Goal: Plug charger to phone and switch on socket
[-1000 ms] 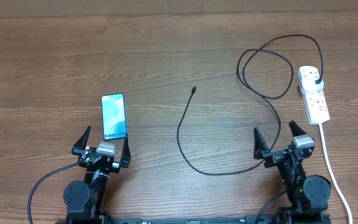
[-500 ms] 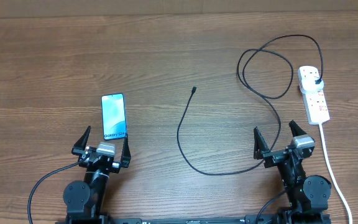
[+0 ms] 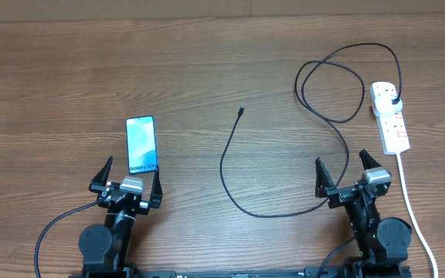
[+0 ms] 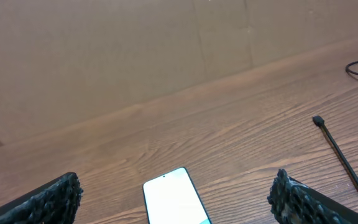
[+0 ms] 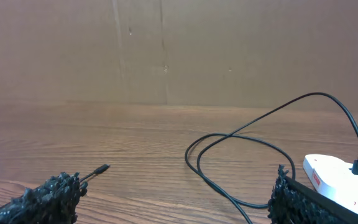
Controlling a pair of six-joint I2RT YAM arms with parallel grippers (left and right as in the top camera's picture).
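Two wide spreads to log first. Found the left end effector (image 3: 130,176) at the near edge of the table (image 3: 207,62), toward the near-left corner, fingers (image 4: 48,202) far apart and gripping nothing. Found the right end effector (image 3: 342,171) at the same near edge, toward the near-right corner, likewise spread wide and empty.

Saw the phone (image 3: 141,144) lying flat, screen up and lit light blue, just beyond the left end effector, its lower end between the spread fingers. Touched neither finger in the left wrist view.

Traced the charger (image 3: 224,158) from its connector tip (image 3: 241,111), loose near the middle of the table and well apart from the phone. Followed the black cable in a curve back toward the near edge, then across close by the right end effector, then through an overlapping loop near the far-right corner. Ended at the black plug (image 3: 393,101), seated in the far end of the socket (image 3: 392,127).

Located the socket, a white power strip, lengthwise along the right edge, nearer the far-right corner, with its white cord (image 3: 412,208) running to the near-right corner. Made out red marks on the strip; could not tell the switch position at this size.
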